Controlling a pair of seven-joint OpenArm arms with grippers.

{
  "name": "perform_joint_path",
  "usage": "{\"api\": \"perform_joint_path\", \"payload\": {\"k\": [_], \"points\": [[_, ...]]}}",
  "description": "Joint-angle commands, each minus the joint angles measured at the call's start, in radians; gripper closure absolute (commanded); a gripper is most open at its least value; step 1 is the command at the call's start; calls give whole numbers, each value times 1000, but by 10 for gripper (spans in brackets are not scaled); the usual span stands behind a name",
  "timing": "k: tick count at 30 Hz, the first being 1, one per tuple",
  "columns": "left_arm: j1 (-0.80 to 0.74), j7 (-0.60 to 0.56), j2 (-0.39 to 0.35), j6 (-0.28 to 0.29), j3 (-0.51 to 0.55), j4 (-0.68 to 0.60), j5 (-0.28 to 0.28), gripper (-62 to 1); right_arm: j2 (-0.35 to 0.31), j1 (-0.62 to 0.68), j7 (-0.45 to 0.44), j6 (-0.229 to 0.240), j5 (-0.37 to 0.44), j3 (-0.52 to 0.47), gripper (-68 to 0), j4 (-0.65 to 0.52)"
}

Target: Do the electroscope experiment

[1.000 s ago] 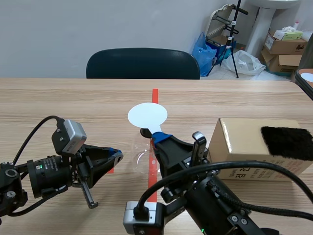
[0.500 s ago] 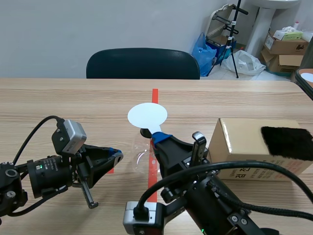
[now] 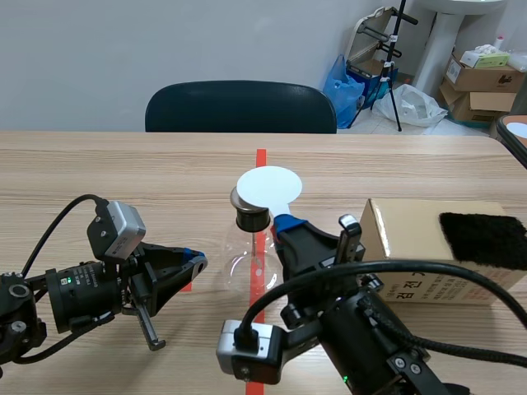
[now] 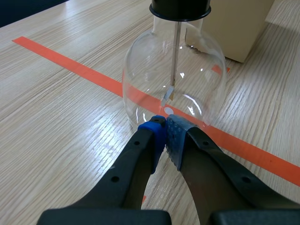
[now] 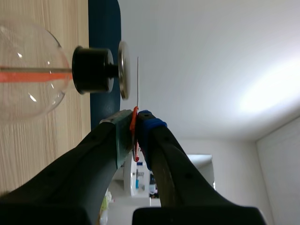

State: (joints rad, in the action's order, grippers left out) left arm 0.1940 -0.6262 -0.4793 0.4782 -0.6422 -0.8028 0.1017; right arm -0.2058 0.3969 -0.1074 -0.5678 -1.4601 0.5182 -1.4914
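Flask electroscope (image 3: 247, 259) stands on the table (image 3: 123, 173) between both arms in the scene view, its black stopper (image 3: 250, 219) and metal cap (image 3: 239, 197) upright. The right pincer (image 3: 288, 222) holds a white disc (image 3: 269, 185) just above the cap and partly over it, on the side towards the cardboard box (image 3: 412, 255) and its black cloth (image 3: 484, 239). The left pincer (image 3: 196, 262) sits low, near the bulb but apart from it.

From the left wrist, the left pincer (image 4: 165, 125) is closed on nothing, pads together, with the bulb directly ahead. The rod (image 4: 177, 51) hangs straight down inside, and a small foil leaf (image 4: 168, 96) is at its foot.

From the right wrist, the right pincer (image 5: 135, 119) is clamped on the disc's orange-red tab. The disc appears edge-on as a thin line (image 5: 138, 79), parallel to the cap (image 5: 123, 70), with a sliver of gap showing. The flask's long axis runs away from the disc face, so the right arm is the nearer one. Drawing the disc away from the cap, towards the box, appears to be what the next move needs.
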Motion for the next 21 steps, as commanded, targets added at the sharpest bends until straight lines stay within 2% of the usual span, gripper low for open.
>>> {"api": "perform_joint_path", "payload": {"k": [1, 12, 21], "points": [[3, -18, 3, 3, 3, -24, 9, -32, -5, -12, 39, -14, -1, -9, -17, -30], [3, -18, 3, 3, 3, -24, 9, -32, -5, -12, 374, -14, -1, -9, -17, -30], [3, -18, 3, 3, 3, -24, 9, -32, -5, -11, 549, -14, -1, -9, -17, -30]]}}
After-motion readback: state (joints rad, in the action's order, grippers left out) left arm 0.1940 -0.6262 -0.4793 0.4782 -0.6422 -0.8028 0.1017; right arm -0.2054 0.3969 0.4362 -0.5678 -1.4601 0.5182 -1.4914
